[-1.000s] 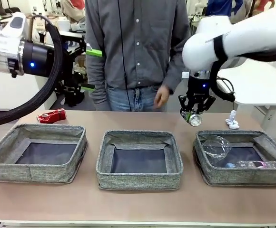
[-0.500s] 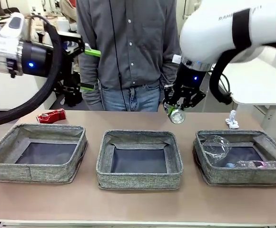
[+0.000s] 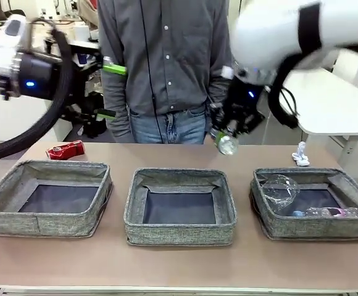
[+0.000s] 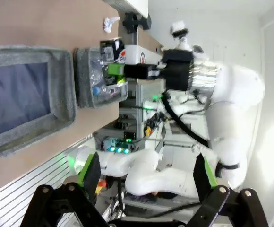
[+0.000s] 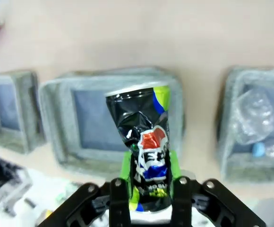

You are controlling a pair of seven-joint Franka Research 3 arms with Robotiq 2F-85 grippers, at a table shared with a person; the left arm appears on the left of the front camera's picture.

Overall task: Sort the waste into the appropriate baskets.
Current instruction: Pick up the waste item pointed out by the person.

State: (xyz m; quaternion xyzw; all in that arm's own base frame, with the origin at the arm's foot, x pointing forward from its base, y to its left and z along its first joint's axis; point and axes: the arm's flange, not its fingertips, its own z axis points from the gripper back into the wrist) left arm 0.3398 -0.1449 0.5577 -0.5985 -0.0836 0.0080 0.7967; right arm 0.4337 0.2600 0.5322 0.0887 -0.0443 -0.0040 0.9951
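Shifted leftward from above the right basket (image 3: 315, 229), the right fingers (image 5: 119, 201), clamped on the dark printed can (image 3: 226, 143) at upper centre, should next descend over the middle basket (image 3: 180, 235) and part.

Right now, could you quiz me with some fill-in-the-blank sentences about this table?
The table carries ____ grey baskets.
The right gripper clamps the dark printed can; the left gripper is ____.
The crushed red can lies on the table beyond the robot's ____ one.
Crumpled clear plastic lies in the robot's ____ one.
Missing words: three; open; left; right.
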